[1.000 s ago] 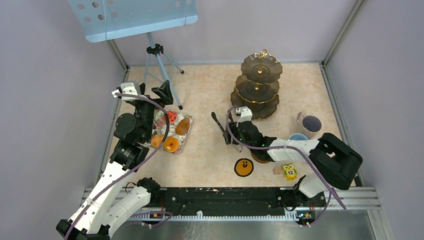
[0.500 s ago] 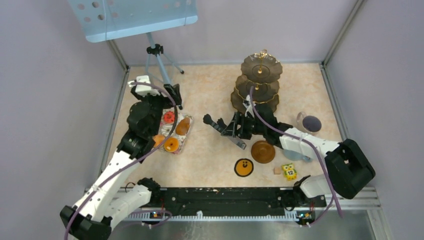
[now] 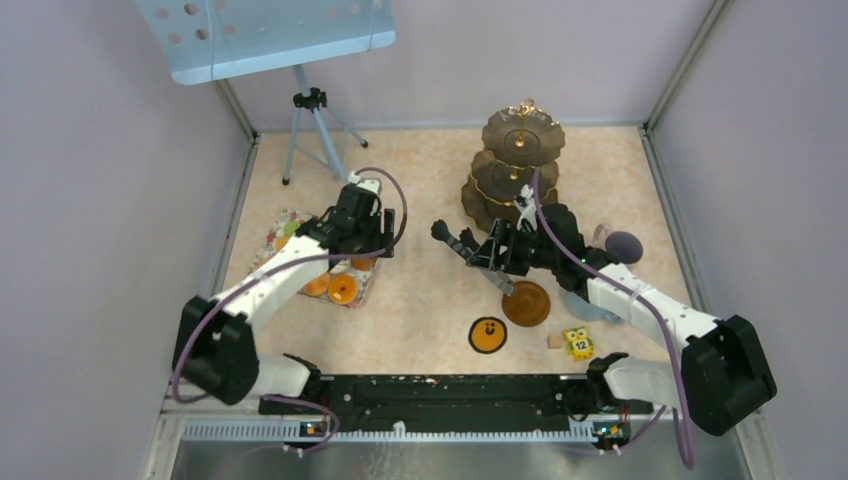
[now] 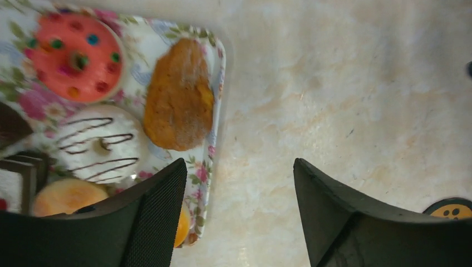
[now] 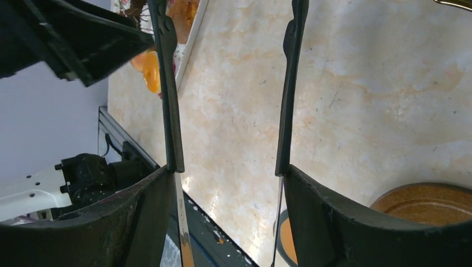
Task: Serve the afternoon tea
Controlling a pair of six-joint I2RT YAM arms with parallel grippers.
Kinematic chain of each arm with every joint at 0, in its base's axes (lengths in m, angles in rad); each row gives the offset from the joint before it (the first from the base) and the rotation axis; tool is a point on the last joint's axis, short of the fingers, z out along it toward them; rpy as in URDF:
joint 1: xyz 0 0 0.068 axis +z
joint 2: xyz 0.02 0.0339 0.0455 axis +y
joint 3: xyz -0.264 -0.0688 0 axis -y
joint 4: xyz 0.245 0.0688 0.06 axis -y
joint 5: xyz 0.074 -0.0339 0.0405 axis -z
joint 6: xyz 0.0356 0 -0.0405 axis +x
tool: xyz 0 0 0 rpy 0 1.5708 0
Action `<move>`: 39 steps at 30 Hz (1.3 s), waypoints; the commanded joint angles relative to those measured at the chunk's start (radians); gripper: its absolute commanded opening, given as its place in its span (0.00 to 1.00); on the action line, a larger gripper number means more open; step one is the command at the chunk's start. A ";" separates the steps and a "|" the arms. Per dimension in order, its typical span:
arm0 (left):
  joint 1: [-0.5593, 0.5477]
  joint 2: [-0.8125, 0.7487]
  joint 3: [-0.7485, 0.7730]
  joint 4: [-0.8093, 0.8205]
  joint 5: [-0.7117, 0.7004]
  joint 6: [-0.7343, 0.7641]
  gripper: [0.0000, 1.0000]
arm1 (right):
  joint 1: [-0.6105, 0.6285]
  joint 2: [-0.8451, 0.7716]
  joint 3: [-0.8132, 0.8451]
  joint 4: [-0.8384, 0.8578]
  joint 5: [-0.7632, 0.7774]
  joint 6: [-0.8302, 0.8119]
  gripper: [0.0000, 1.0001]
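Only my left jaws stand apart with nothing between them: my left gripper point(image 4: 239, 172) hangs over bare table just beside the right rim of the flowered tray point(image 4: 216, 119), and my right gripper point(image 5: 228, 22) holds a pair of black-tipped tongs near mid-table, pointing towards that same tray. The worry, as I judge it, is the left finger sitting right above the rim. If I lower from here it could catch the edge and tip the tray, scattering the pastries. These are packed touching, so closing on one may shove its neighbours. The two grippers are also near each other and could clash if both go for the tray. My right arm passes close by the three-tier stand point(image 3: 515, 170) and the grey mug point(image 3: 622, 245), so a careless swing might knock either. The tray holds a red sprinkled doughnut point(image 4: 75, 55), a brown oval pastry point(image 4: 178, 103), a white round with dark drizzle point(image 4: 100, 147), an orange round point(image 4: 67, 194) and cake slices point(image 4: 16, 178) at the left edge. The stand's tiers look bare from above, and the brown saucer point(image 3: 526, 303) is empty. I cannot make out the blue cup behind my arm.
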 commanded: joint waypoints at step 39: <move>-0.086 0.329 -0.070 0.192 0.258 -0.088 0.39 | -0.017 -0.323 -0.042 -0.199 0.220 -0.097 0.56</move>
